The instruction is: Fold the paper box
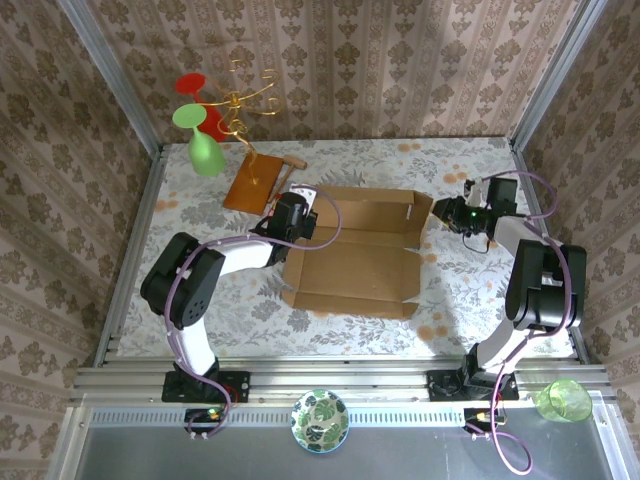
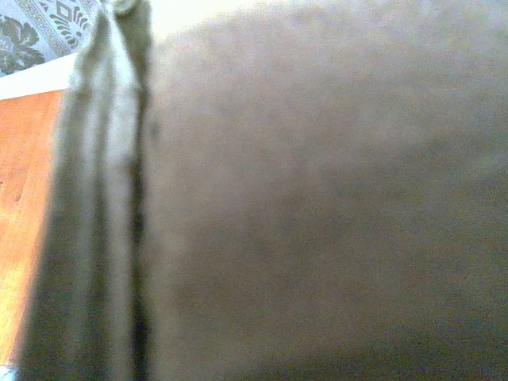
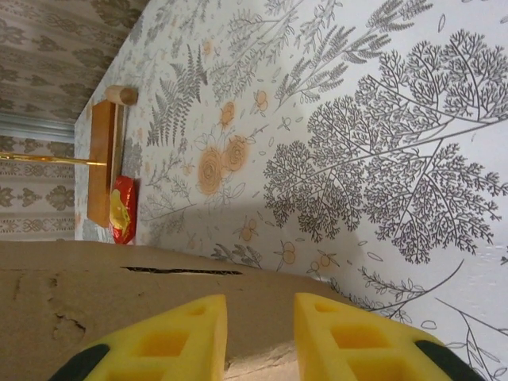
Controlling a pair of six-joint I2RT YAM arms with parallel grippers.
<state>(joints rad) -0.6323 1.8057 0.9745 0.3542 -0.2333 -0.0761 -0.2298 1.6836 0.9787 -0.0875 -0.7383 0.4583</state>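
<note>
The paper box [image 1: 360,262] is light-brown cardboard, lying open in the middle of the table with its back wall and back-right flap raised. My left gripper [image 1: 294,214] sits at the box's back-left corner, shut on the cardboard. Blurred cardboard [image 2: 317,198] lies right against the lens in the left wrist view and hides the fingers. My right gripper [image 1: 444,214] is at the box's right flap. Its yellow fingers [image 3: 190,333] stand apart, open, with the flap [image 3: 119,302] just beyond them and a slot cut in it.
An orange-brown wooden board [image 1: 252,180] [image 3: 103,159] with a gold wire stand lies behind the box's left corner. A red packet [image 3: 123,208] lies next to it. Green [image 1: 203,148] and red [image 1: 196,92] glasses stand at the back left. Patterned walls close in the sides.
</note>
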